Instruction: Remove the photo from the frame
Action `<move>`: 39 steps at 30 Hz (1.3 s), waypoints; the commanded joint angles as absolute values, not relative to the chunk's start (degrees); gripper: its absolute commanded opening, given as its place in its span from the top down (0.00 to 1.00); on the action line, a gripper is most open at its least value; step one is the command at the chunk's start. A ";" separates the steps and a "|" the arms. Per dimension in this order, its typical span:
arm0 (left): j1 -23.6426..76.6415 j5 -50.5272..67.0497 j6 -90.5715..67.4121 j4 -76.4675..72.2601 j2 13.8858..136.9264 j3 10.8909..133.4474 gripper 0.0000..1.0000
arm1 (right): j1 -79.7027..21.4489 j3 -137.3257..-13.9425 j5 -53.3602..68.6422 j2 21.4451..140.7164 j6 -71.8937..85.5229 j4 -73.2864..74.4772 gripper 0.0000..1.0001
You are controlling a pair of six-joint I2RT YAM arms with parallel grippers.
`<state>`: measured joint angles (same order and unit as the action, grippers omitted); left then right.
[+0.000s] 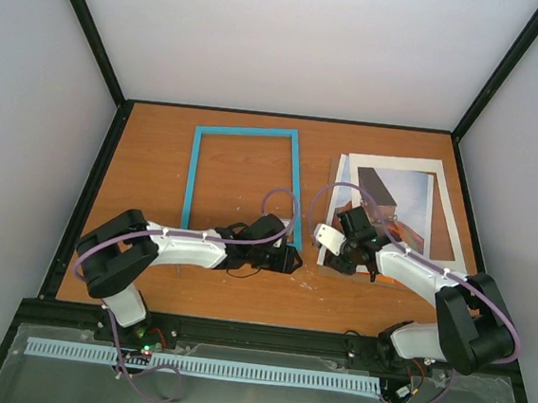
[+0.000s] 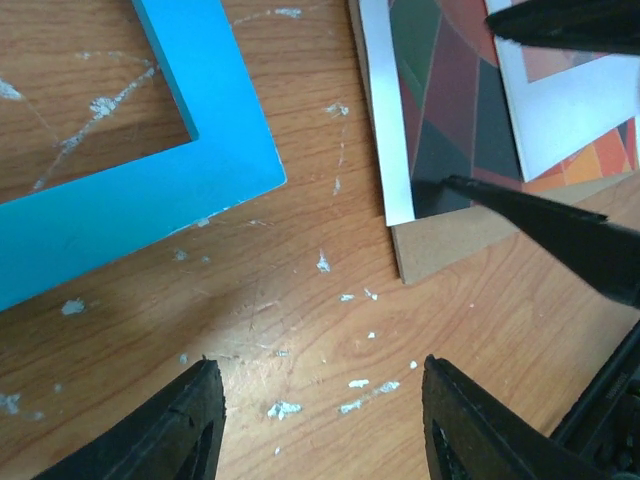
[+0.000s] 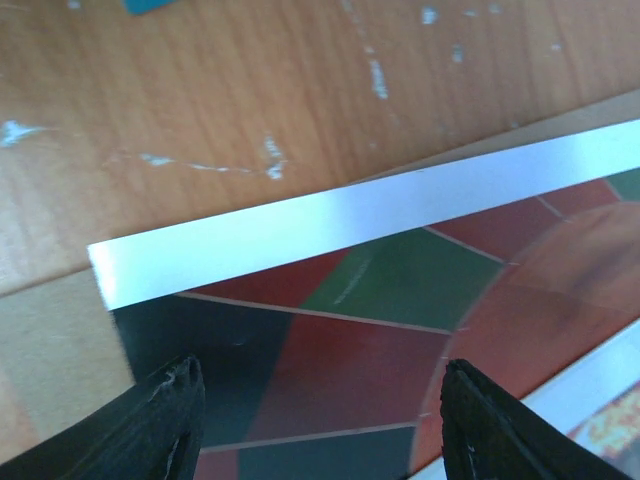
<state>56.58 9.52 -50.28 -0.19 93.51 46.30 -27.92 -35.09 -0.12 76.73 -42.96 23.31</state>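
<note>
The light-blue frame point(image 1: 243, 175) lies flat on the table with bare wood showing through its opening; one corner shows in the left wrist view point(image 2: 120, 200). The photo point(image 3: 380, 300), a print of red, green and dark panels with a white margin, lies outside the frame in a stack of sheets point(image 1: 402, 205) to its right. It also shows in the left wrist view point(image 2: 450, 100). My right gripper point(image 3: 315, 400) point(image 1: 336, 251) hovers open over the photo's near-left corner, holding nothing. My left gripper point(image 2: 320, 400) point(image 1: 292, 258) stands open over bare wood between frame and stack.
A brown backing board point(image 2: 470, 245) sticks out beneath the photo's corner. A white-bordered sheet point(image 2: 560, 120) overlaps the photo from the right. The right gripper's black fingers point(image 2: 560, 230) cross the left wrist view. Black rails edge the scuffed table point(image 1: 146, 285).
</note>
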 commanded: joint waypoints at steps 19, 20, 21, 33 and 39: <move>55.11 13.71 -53.41 1.36 110.40 65.51 0.43 | -8.05 -38.67 7.31 73.63 -41.40 27.95 0.35; 55.11 14.02 -54.02 1.54 110.80 65.45 0.43 | -6.68 -38.39 7.35 73.71 -41.58 27.92 0.35; 55.15 14.36 -54.53 1.54 111.05 65.21 0.43 | -5.27 -38.02 7.32 73.85 -41.80 27.85 0.35; 55.20 19.13 -54.00 1.79 115.08 67.69 0.44 | -0.73 -35.20 6.55 81.39 -43.50 26.72 0.36; 55.13 20.97 -54.28 1.98 116.49 69.09 0.44 | -0.71 -34.81 6.88 83.42 -43.68 26.97 0.37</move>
<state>55.37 19.16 -53.95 0.43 114.89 67.00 -0.89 -36.53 8.03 80.38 -42.59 24.80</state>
